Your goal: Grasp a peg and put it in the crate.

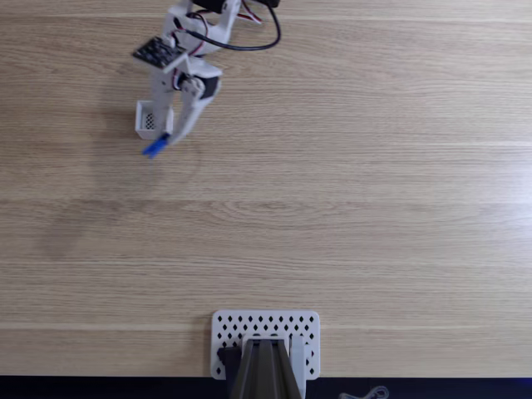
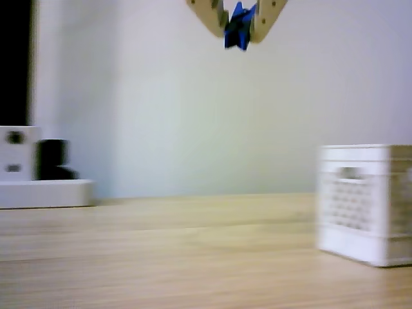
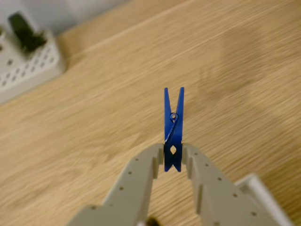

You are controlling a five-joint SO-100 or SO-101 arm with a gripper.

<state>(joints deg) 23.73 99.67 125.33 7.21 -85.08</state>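
Observation:
A slim blue peg (image 3: 173, 127) is clamped between my gripper's (image 3: 173, 160) grey fingers (image 3: 149, 165), its long end sticking out over the wooden table. In the fixed view the gripper (image 1: 169, 138) hangs at the upper left with the peg (image 1: 155, 147) poking out just below the small white crate (image 1: 149, 119). From the low other view, the gripper (image 2: 239, 32) holds the peg (image 2: 238, 27) high above the table, and the crate (image 2: 367, 199) stands on the table at the right.
A white perforated plate (image 1: 224, 332) with a dark grey upright piece lies at the near table edge in the fixed view; it appears at the top left of the wrist view as plate (image 3: 28, 66). A white block (image 2: 38, 183) sits far left in the other view.

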